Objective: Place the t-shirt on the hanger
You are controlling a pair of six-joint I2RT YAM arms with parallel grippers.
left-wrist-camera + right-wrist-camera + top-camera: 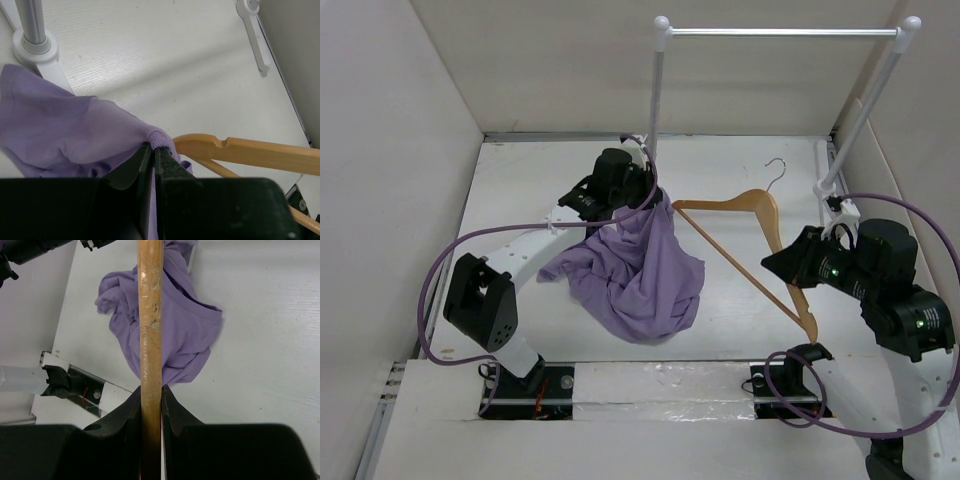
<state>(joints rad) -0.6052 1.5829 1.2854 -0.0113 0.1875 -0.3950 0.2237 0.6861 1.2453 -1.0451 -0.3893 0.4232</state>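
The lavender t-shirt [638,270] hangs bunched from my left gripper [650,205], which is shut on its ribbed neck edge [161,139] and holds it lifted, the lower part pooled on the table. The wooden hanger [750,215] is held by my right gripper [778,262], shut on one of its wooden arms [150,340]. The hanger's left tip [190,145] is right beside the pinched collar. Its metal hook [777,170] points toward the back.
A tall white and silver clothes rail [780,32] stands at the back, its left post [655,110] just behind my left gripper and its base [35,47] close to the shirt. White walls enclose the table on the left, back and right.
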